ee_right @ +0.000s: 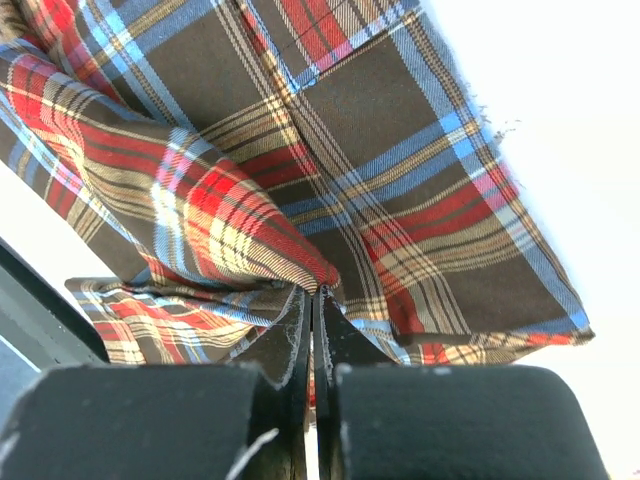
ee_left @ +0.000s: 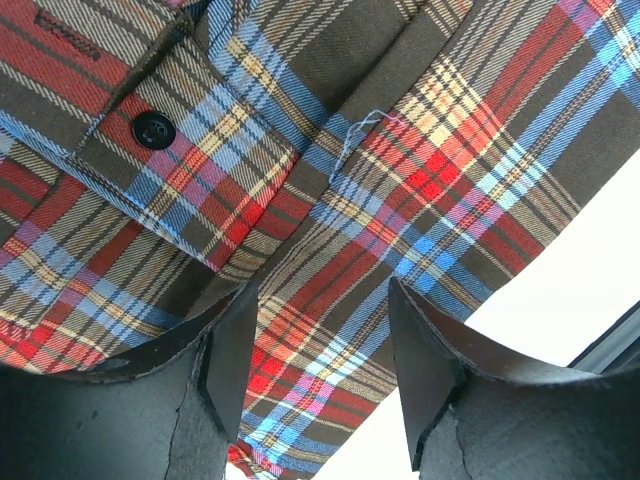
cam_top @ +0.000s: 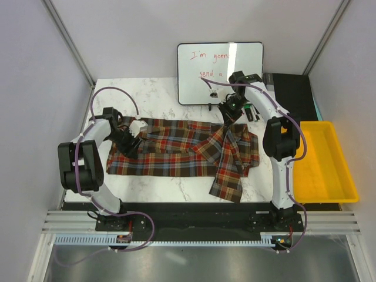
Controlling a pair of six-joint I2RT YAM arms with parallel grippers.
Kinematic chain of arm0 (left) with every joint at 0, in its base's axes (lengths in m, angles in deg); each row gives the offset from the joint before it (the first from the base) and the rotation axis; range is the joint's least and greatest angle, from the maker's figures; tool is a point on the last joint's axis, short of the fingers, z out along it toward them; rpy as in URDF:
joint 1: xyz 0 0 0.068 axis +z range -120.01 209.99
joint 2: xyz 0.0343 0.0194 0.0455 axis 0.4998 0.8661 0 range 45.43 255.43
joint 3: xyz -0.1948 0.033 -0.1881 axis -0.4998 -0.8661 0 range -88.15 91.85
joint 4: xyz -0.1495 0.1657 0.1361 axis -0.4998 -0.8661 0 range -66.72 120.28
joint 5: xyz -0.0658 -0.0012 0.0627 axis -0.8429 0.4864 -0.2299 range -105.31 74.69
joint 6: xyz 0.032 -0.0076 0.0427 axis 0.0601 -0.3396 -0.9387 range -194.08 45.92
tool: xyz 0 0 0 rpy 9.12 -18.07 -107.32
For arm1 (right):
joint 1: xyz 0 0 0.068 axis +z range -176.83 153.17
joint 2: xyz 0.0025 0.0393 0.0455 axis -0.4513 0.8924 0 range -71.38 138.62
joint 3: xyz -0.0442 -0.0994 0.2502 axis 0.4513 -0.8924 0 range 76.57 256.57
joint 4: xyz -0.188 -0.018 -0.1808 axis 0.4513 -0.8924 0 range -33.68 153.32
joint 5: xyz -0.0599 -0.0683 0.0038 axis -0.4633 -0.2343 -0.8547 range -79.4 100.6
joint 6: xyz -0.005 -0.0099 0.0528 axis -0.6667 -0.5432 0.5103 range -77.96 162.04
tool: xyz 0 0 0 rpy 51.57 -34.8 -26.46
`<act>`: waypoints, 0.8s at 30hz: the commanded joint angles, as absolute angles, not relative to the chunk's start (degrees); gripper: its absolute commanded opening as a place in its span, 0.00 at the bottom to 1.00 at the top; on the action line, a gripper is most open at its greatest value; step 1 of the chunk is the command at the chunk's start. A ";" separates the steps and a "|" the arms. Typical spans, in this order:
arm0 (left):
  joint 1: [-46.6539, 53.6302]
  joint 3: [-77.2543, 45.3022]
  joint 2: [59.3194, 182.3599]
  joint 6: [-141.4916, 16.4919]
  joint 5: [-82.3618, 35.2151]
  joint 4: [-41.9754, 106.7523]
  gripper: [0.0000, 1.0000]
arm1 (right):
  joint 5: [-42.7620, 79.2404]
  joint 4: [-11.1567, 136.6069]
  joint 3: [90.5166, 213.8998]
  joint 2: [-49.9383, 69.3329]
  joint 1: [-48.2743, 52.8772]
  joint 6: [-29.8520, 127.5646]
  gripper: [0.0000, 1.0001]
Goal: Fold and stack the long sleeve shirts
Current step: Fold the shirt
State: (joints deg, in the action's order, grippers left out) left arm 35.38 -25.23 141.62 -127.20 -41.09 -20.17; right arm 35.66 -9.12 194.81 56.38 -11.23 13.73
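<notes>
One plaid long sleeve shirt [cam_top: 176,151] in red, brown and blue checks lies spread across the white marble table [cam_top: 153,94], one sleeve [cam_top: 230,170] hanging toward the near edge. My left gripper [cam_top: 131,143] hovers open over the shirt's left end; in the left wrist view its fingers [ee_left: 232,350] straddle the fabric [ee_left: 400,180] near a black button [ee_left: 153,128]. My right gripper [cam_top: 230,111] is shut on a pinch of the shirt's far right part, seen in the right wrist view [ee_right: 313,300] with cloth [ee_right: 300,180] bunched at the tips.
A yellow plastic bin [cam_top: 323,161] stands at the right. A whiteboard [cam_top: 220,71] with red writing lies at the back, small dark items [cam_top: 251,113] beside it. A black box [cam_top: 292,94] sits at the back right.
</notes>
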 commanded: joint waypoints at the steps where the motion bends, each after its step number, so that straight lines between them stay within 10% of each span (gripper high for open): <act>1: 35.61 -24.42 141.06 -126.20 -43.43 -19.20 0.62 | 33.46 -8.49 195.50 58.69 -11.18 13.12 0.00; 6: 34.57 -25.65 134.75 -128.56 -49.31 -20.07 0.65 | 30.38 -4.62 192.59 58.78 -11.62 14.09 0.06; 9: 30.71 -28.99 127.10 -130.24 -53.79 -19.99 0.69 | 30.37 -5.32 194.08 58.26 -12.15 15.58 0.54; 11: 27.27 -31.79 122.97 -128.50 -56.52 -19.73 0.73 | 31.34 -5.93 193.83 55.38 -13.02 15.15 0.63; 24: 24.53 -49.39 91.49 -94.58 -67.96 2.15 0.85 | 40.74 -5.85 152.09 17.41 -1.88 -23.69 0.70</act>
State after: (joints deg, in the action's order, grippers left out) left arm 22.96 -48.75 93.75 -113.04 -66.88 -11.34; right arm 35.02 -6.48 161.06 24.93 -8.94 -8.68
